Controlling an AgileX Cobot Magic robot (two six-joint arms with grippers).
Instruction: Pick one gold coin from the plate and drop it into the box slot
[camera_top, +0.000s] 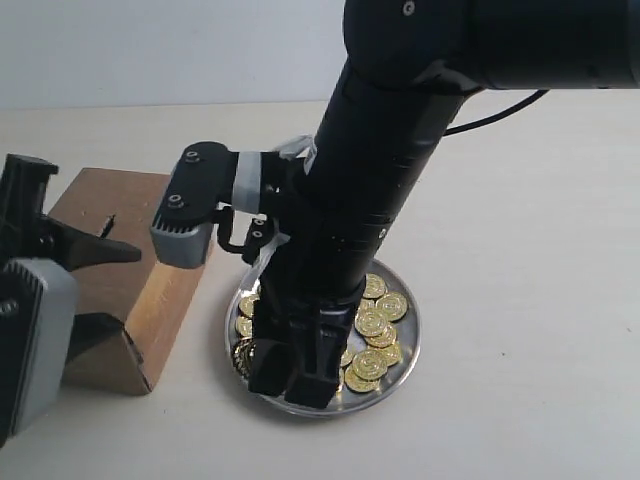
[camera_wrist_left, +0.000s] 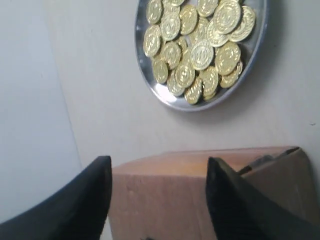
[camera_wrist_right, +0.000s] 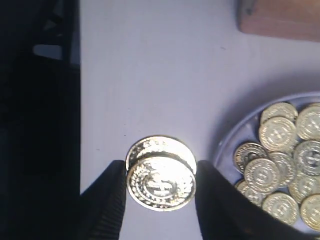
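The shiny silver plate (camera_top: 408, 330) holds several gold coins (camera_top: 372, 322) on the table right of the brown cardboard box (camera_top: 110, 200). The slot (camera_top: 108, 222) shows as a short dark slit in the box top. My right gripper (camera_top: 290, 385) hangs over the plate's near-left rim. In the right wrist view this gripper (camera_wrist_right: 161, 170) is shut on a gold coin (camera_wrist_right: 161, 185), edge to edge between its fingers. A second coin (camera_wrist_right: 159, 146) sits right behind the first. The plate (camera_wrist_right: 227, 145) lies beside them. My left gripper (camera_wrist_left: 157, 167) stands open above the box (camera_wrist_left: 165, 195), holding nothing.
The pale table (camera_top: 520, 250) runs around the plate and the box. A torn flap (camera_wrist_left: 272, 160) sticks up at one corner of the box. The right arm's black body (camera_top: 380, 180) hides part of the plate. A pale wall (camera_top: 150, 50) stands behind the table.
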